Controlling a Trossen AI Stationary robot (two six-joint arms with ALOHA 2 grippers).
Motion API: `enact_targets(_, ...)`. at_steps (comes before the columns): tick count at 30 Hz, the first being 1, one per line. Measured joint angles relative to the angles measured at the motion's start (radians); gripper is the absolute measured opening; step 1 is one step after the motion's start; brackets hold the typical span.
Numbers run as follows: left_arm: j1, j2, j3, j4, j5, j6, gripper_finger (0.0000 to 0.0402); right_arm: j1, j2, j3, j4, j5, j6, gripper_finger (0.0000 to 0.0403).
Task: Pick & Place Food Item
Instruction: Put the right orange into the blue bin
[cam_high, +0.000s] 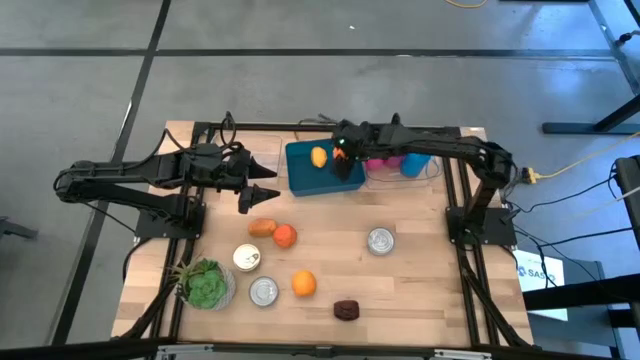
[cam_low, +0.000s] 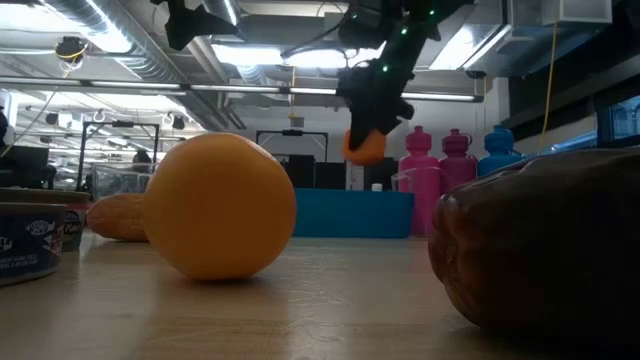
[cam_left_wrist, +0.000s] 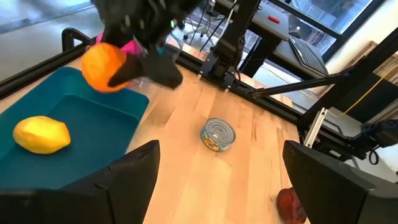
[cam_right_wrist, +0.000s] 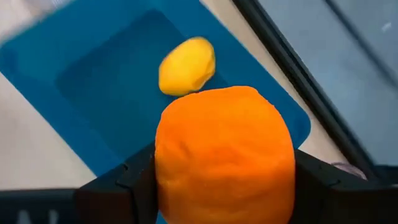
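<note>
The right gripper (cam_right_wrist: 224, 186) holds an orange fruit (cam_right_wrist: 224, 158) between its fingers above the blue tray (cam_high: 305, 175) at the upper middle of the high view; a good release would come low over the tray's bare floor, clear of the yellow fruit (cam_high: 319, 156) already lying there. The left gripper (cam_high: 262, 190) waits just left of the tray, fingers spread wide and empty. On the table I count three cans, one plant, one dark lump and three more orange-toned fruits.
</note>
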Motion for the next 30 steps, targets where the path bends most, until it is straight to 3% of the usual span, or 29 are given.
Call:
enact_targets(5, 0.000, 0.000, 0.000, 0.000, 0.000, -0.013, 0.0331, 0.053, 0.036, 0.000, 0.011, 0.100, -0.126, 0.0238)
enact_targets(14, 0.000, 0.000, 0.000, 0.000, 0.000, -0.016, 0.0331, 0.090, 0.095, 0.000, 0.012, 0.093, -0.425, 0.0238)
enact_targets(17, 0.000, 0.000, 0.000, 0.000, 0.000, -0.016, 0.0331, 0.088, 0.107, 0.000, 0.013, 0.030, -0.496, 0.0238)
enact_targets(30, 0.000, 0.000, 0.000, 0.000, 0.001, -0.015, 0.0331, 0.067, 0.120, 0.000, 0.006, 0.005, -0.546, 0.0238)
